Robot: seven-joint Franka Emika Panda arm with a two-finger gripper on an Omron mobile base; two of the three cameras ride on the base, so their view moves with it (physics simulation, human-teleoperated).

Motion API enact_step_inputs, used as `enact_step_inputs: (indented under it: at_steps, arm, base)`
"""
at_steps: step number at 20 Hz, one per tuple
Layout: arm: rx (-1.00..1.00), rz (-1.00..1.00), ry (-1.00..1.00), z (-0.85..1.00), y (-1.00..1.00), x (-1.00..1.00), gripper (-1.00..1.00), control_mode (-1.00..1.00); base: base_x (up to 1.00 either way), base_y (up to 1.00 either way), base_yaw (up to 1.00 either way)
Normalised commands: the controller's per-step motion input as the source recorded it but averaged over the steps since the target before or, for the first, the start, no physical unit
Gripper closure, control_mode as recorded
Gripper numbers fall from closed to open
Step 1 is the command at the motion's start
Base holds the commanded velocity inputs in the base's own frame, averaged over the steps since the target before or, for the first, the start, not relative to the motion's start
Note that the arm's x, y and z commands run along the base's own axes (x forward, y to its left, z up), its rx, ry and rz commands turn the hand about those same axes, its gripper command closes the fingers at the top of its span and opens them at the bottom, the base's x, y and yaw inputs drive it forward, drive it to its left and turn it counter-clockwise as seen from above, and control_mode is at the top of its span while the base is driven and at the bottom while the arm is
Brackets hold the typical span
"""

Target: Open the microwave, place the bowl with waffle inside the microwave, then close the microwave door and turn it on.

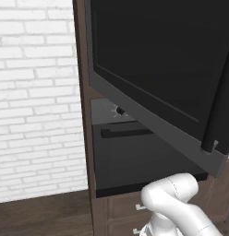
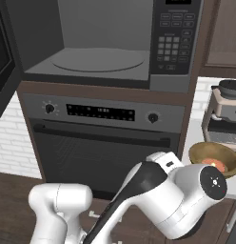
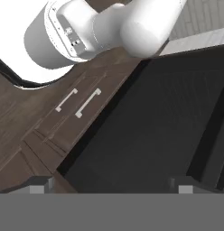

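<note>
You see a white brick wall (image 1: 33, 92) left of the brown wooden cabinet column (image 1: 82, 69), a dark wood floor (image 1: 42, 214) below it, and drawers (image 3: 64, 113) under the oven (image 2: 105, 143).

Microwave (image 2: 105, 43), upper centre of the right base view: open grey cavity with a round turntable plate, keypad panel at its right. Microwave door (image 1: 153, 69), swung wide open, across the upper right of the left base view: grey frame, black glass, dark vertical handle at its right edge. Bowl (image 2: 215, 159), brown, holding the waffle (image 2: 216, 165), at the right edge on a light counter
</note>
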Motion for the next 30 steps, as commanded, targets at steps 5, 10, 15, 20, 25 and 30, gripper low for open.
enact_step_inputs:
  at_steps: [5, 10, 15, 20, 25, 30]
  arm:
    - [0.4, -0.25, 0.44, -0.3, -0.82, 0.44, -1.0, -1.0]
    - [0.38, -0.16, 0.37, -0.16, -0.69, 0.59, -1.0, -1.0]
    - [0.16, -0.14, 0.19, -0.2, -0.51, 0.7, -1.0, -1.0]
    - [0.12, -0.17, 0.06, -0.44, -0.47, 0.56, -1.0, -1.0]
    - [0.12, -0.15, 0.01, -0.6, -0.4, 0.47, -1.0, -1.0]
    - [0.04, -0.13, 0.0, -0.49, -0.33, 0.42, -1.0, -1.0]
  base:
    - [0.0, 0.0, 0.0]
    - [0.0, 0.0, 0.0]
    - [0.0, 0.0, 0.0]
    - [0.0, 0.0, 0.0]
    - [0.0, 0.0, 0.0]
    - [0.0, 0.0, 0.0]
